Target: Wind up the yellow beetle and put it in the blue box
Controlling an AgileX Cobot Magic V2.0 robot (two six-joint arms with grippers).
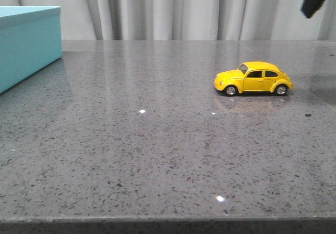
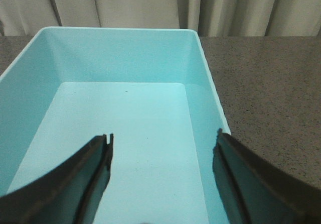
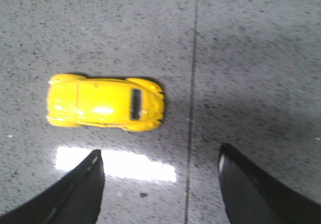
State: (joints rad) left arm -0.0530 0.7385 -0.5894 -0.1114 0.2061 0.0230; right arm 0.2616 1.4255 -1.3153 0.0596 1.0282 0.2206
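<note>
Spread left gripper (image 2: 160,176) hovers over the lidless turquoise-blue box (image 2: 205,78); right gripper (image 3: 160,184) (also spread) above the glossy yellow beetle (image 3: 105,102).

Yellow beetle (image 1: 253,78): glossy yellow paint, bright highlights on roof; silver hubcaps, black tyres. Table (image 1: 157,150): polished grey speckled stone-like surface, reflective, with a thin seam (image 3: 192,83). Blue box (image 2: 125,118): matt turquoise, smooth inside walls and floor. Curtain (image 1: 173,11): pale cloth, folded. Gripper fingers (image 3: 75,194): dark, matt.
</note>
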